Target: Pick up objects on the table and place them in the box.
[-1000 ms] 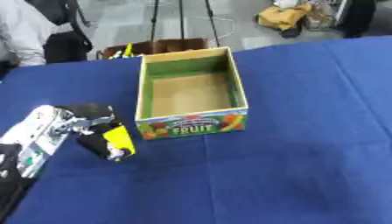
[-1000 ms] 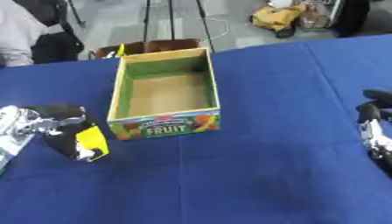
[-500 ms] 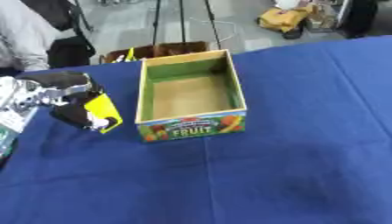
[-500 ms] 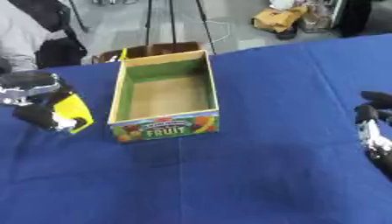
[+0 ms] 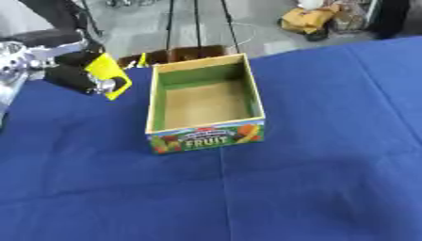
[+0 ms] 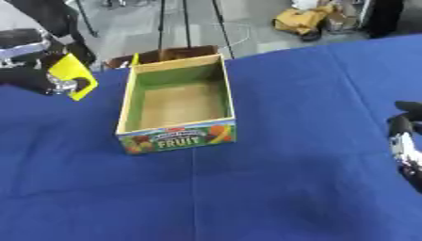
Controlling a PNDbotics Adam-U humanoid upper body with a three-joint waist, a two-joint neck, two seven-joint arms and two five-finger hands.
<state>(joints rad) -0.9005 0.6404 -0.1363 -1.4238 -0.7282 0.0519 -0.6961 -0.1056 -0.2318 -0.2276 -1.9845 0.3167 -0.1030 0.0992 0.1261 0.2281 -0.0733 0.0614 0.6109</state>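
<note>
- Yellow object [image 5: 105,75]: flat, bright yellow, off the cloth, left of box, near its far end.
- Left hand [image 5: 58,59]: fingers curled round it.
- Box [image 5: 205,136]: open, green inner walls, tan floor, "FRUIT" label; nothing inside.
- Right hand [image 6: 404,141]: right edge, over blue table [image 5: 313,179]; finger state unclear.

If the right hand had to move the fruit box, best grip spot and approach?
Probably the right long wall's top rim, coming from the right and above. The fruit box stands upright, open-topped and looks empty, so a thin wall can be pinched between thumb and fingers. That wall faces the right hand; the left hand holds a yellow object on the box's other side.
</note>
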